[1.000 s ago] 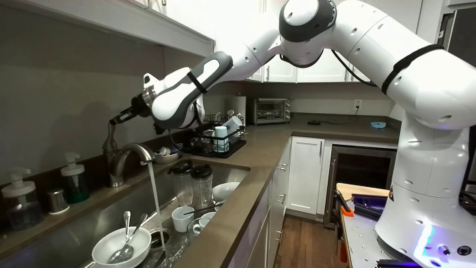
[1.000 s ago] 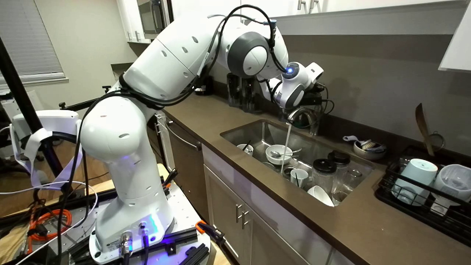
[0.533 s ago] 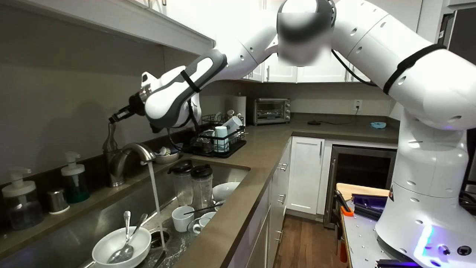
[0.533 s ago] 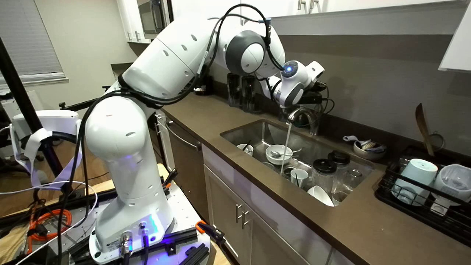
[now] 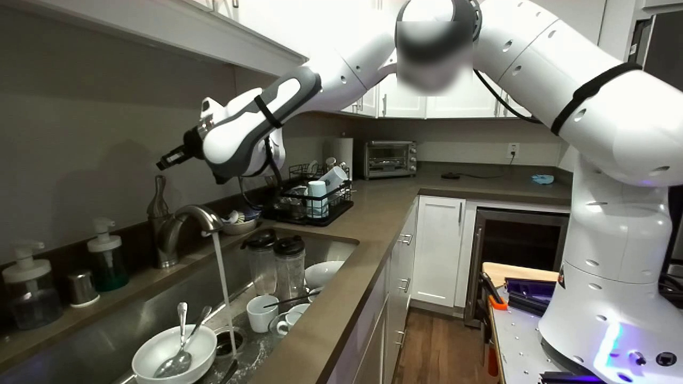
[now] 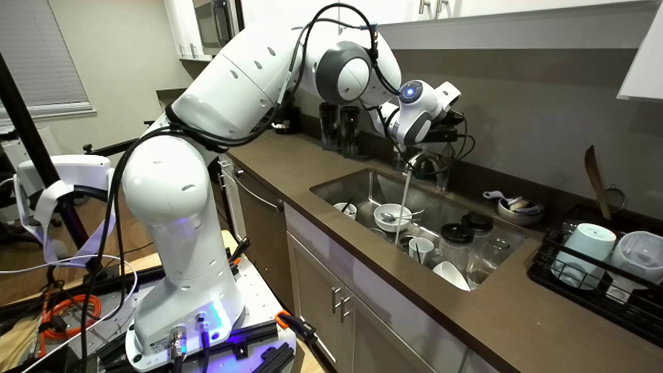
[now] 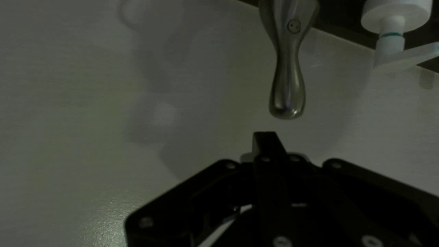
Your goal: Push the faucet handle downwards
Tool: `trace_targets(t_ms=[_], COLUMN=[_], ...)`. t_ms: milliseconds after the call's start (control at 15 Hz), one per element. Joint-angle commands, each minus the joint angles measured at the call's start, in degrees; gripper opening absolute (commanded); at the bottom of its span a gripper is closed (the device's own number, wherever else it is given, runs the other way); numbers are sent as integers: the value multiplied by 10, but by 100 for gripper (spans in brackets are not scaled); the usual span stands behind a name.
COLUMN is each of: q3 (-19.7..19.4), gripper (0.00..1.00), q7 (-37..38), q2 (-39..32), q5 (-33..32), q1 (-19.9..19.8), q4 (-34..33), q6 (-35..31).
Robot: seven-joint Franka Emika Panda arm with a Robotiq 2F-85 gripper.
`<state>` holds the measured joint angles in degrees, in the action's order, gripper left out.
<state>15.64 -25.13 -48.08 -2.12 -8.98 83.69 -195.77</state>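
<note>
Hand point(image 5: 161, 164) higher, dispenser point(image 5: 108, 257) near handle point(image 5: 158, 197)
</note>
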Motion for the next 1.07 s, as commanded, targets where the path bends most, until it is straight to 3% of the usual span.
trace_targets(t_ms=[0,733,800,1000], q3=[-23,-91,-96,-103], gripper=[0,0,0,0], q7=[9,59,92,111], q2=[-4,-31,-37,-52], q5=[19,12,-19,-21], q1=[26,74,75,79], q4=[-30,-117,-126,-149], q6=[42,136,144,165])
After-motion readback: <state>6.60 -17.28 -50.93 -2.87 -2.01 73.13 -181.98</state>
